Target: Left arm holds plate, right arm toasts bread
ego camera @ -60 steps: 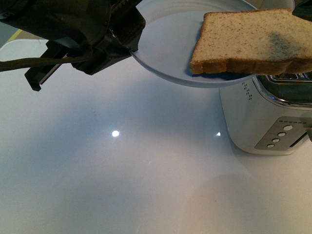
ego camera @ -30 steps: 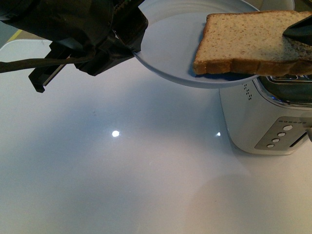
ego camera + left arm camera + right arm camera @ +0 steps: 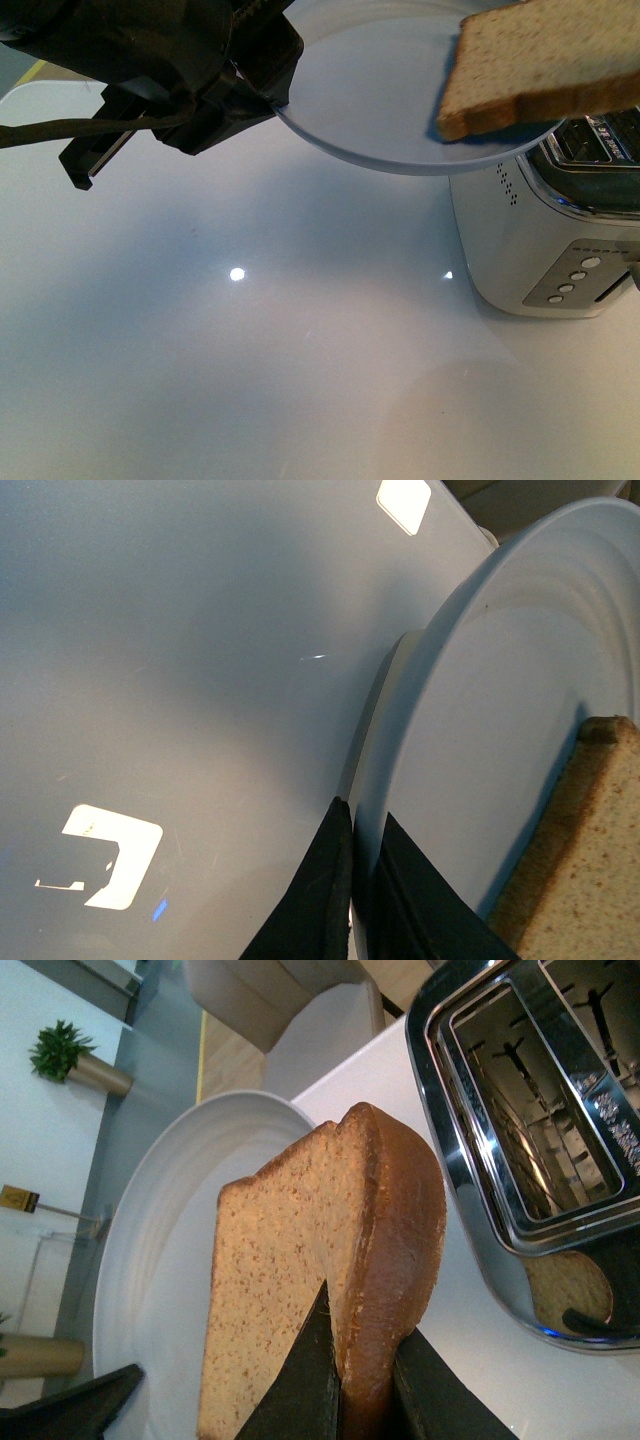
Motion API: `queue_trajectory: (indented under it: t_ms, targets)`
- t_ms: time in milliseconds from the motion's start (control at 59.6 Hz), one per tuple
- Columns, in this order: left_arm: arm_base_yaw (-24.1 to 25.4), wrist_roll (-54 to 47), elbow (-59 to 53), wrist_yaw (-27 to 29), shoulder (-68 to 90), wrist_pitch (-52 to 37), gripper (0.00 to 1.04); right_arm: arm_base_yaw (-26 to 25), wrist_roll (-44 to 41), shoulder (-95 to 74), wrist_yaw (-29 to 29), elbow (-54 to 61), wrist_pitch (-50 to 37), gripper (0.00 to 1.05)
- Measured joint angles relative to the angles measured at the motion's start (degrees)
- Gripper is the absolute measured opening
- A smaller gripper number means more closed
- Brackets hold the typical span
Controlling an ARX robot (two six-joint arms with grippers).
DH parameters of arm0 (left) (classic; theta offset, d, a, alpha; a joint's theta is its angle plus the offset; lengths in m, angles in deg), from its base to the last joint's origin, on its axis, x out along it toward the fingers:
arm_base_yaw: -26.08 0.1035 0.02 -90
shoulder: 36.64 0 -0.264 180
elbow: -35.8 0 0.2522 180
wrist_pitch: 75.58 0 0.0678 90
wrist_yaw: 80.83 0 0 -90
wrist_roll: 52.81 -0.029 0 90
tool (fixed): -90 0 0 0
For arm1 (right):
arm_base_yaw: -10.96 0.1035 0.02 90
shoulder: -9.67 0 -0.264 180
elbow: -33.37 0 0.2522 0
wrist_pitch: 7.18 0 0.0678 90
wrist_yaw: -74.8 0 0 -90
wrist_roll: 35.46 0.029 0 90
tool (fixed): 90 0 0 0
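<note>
At the upper right of the front view the bread (image 3: 545,70) hangs tilted over the plate (image 3: 380,90); whether its lower corner touches the rim is hard to tell. Jaws of the right arm (image 3: 300,1400) are clenched on its crust, those of the left arm (image 3: 150,60) on the plate's edge. Next, I judge, stand the slice upright, line it with a slot of the toaster (image 3: 530,250) on the bench (image 3: 250,350), and lower it without scraping.

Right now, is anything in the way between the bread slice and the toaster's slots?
Nothing solid. The right wrist view shows only a strip of bare white table between the bread and the toaster.
</note>
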Motion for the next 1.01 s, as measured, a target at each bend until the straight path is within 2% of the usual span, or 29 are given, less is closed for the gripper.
queue_trajectory:
  t_ms: [151, 319, 453, 705, 1007]
  targets:
    - [0.0, 0.1, 0.0, -0.2, 0.0, 0.0, 0.03, -3.9, -5.6, 4.2, -0.7, -5.6, 3.5, 0.03]
    - [0.0, 0.1, 0.0, -0.2, 0.0, 0.0, 0.03, -7.6, -15.6, 5.2, -3.1, -11.9, 6.3, 0.03]
    - [0.1, 0.1, 0.0, -0.2, 0.0, 0.0, 0.03, -9.0, -30.1, 2.6, -3.7, -17.1, 7.8, 0.03]
    - [0.2, 0.1, 0.0, -0.2, 0.0, 0.0, 0.03, -7.9, -44.5, -3.8, -6.6, -19.5, 10.4, 0.03]
    - [0.2, 0.1, 0.0, -0.4, 0.0, 0.0, 0.03, -3.7, -48.7, -10.5, -9.3, -18.6, 9.4, 0.03]
